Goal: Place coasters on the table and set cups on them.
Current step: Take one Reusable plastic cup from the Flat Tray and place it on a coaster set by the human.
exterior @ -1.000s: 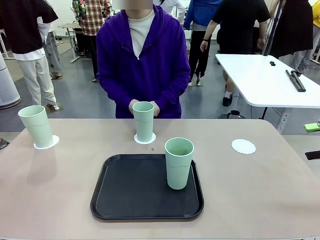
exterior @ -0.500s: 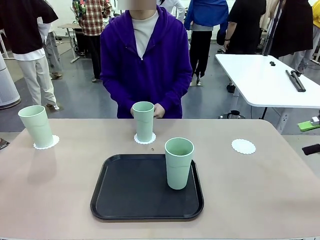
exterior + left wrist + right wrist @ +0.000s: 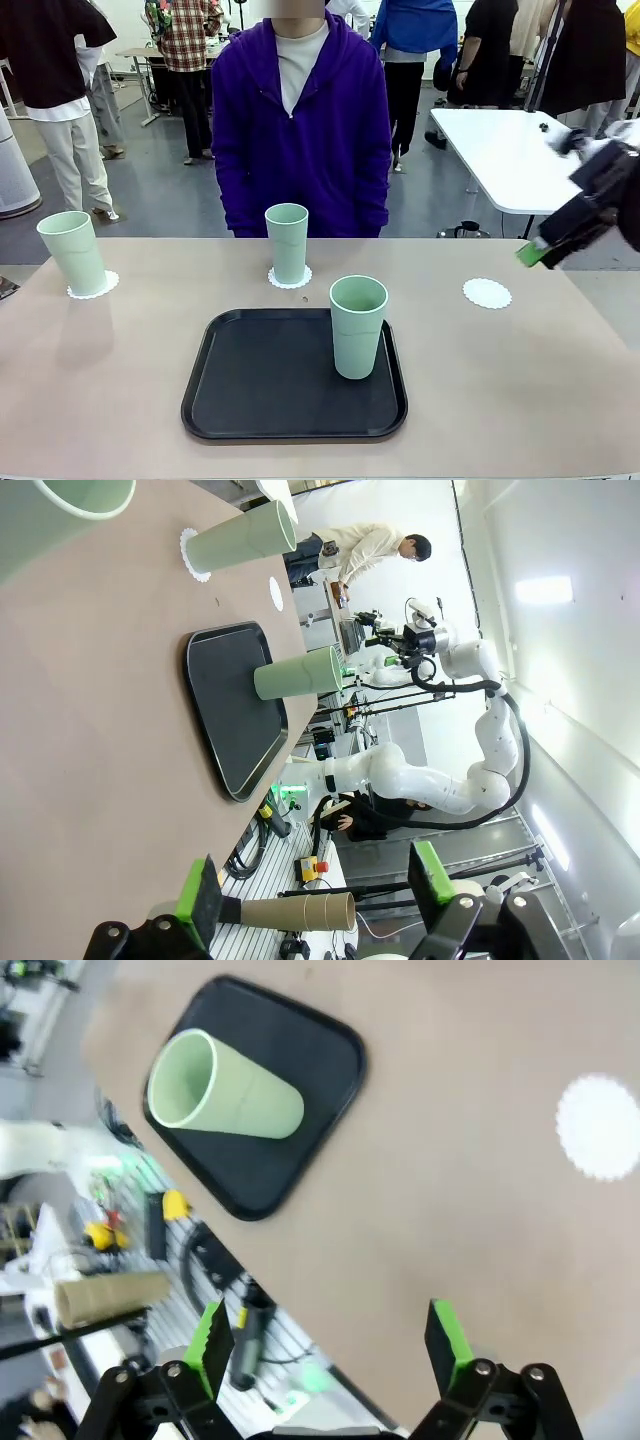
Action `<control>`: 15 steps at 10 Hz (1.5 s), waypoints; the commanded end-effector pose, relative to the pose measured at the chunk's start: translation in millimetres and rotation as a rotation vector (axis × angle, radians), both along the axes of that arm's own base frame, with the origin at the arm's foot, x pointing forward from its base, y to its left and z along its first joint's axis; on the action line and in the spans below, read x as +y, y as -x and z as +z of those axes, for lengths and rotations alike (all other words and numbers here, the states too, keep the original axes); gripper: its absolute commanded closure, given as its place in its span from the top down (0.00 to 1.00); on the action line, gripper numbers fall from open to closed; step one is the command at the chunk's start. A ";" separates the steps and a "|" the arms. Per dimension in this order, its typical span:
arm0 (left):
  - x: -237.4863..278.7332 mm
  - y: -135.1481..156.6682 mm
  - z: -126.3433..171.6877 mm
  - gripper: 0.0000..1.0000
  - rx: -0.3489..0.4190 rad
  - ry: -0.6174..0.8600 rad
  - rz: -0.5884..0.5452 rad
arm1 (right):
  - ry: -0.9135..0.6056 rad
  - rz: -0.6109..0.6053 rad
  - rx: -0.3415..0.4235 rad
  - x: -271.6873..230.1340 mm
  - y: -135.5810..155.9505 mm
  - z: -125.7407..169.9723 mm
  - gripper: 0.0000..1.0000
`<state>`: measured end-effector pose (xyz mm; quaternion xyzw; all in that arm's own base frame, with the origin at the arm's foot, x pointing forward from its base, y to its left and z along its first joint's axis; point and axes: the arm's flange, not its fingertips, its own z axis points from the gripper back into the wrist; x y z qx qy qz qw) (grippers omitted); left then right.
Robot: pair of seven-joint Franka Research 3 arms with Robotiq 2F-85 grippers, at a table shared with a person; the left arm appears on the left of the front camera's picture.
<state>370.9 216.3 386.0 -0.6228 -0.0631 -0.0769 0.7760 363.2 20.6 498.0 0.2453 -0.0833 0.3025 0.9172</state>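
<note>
Presently on the table (image 3: 520, 390):

Cups, three, pale mint-green, all upright.
- Left cup (image 3: 72, 252): on a coaster near the far-left corner.
- Middle cup (image 3: 288, 243): on a coaster at the far edge.
- Third cup (image 3: 358, 327): directly on the tray, in its right half.

Coasters, three, white, scalloped.
- Left coaster (image 3: 98, 287): under the left cup.
- Middle coaster (image 3: 291, 281): under the middle cup.
- Right coaster (image 3: 487, 293): bare, flat on the tabletop, apart from the tray on its far right.

Tray (image 3: 260, 385), one, black, rounded corners, centred on the near half.

Grippers, two.
- Right gripper (image 3: 330, 1335): fingers spread, nothing between them, held above the tabletop with the bare coaster and tray below it.
- Left gripper (image 3: 312, 880): fingers spread, nothing between them, off the table's left end.

Person (image 3: 300, 130), one, purple hooded top, standing behind the middle cup.
</note>
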 end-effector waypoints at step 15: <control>2.2 0.7 1.7 1.00 -0.007 0.002 0.001 | -0.230 0.684 -0.374 43.8 -17.5 -66.9 1.00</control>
